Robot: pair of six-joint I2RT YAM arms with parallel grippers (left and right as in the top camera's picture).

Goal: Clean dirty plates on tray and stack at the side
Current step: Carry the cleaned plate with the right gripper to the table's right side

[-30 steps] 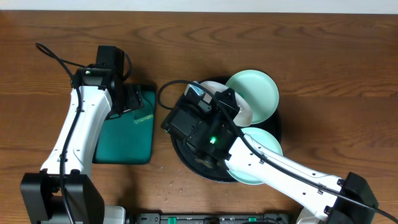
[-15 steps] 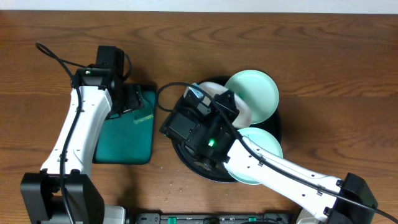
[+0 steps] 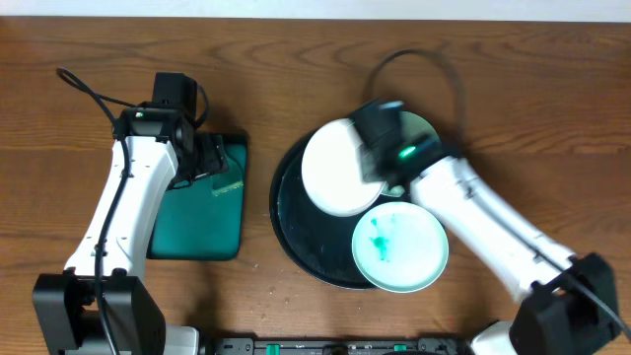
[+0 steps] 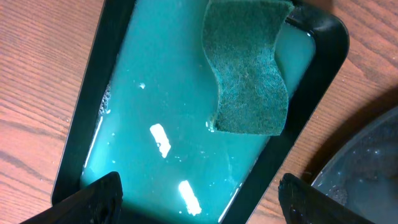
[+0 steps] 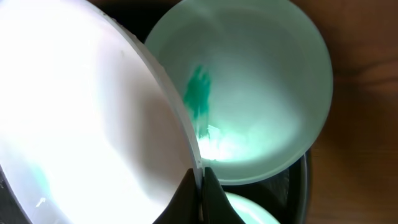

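Note:
A white plate point(image 3: 338, 170) is held up over the upper part of the round black tray point(image 3: 293, 232). My right gripper point(image 3: 373, 163) is shut on that plate's right rim. In the right wrist view its fingers point(image 5: 200, 186) pinch the white plate point(image 5: 81, 112) at the edge. Just behind is a mint plate point(image 5: 261, 93) with a teal smear, which the arm mostly hides from overhead point(image 3: 422, 130). A second smeared mint plate point(image 3: 399, 247) sits at the tray's front right. My left gripper point(image 4: 202, 202) hangs open over the teal liquid.
A rectangular dark-green tray point(image 3: 202, 212) of teal liquid point(image 4: 168, 112) stands left of the black tray, with a green sponge point(image 4: 249, 68) at its far end. The black tray's rim point(image 4: 367, 162) is close to the right of the left gripper. Wood table lies all round.
My right arm has swung from over the tray's left side to its upper right, uncovering the white plate and the front mint plate. The left arm has not moved.

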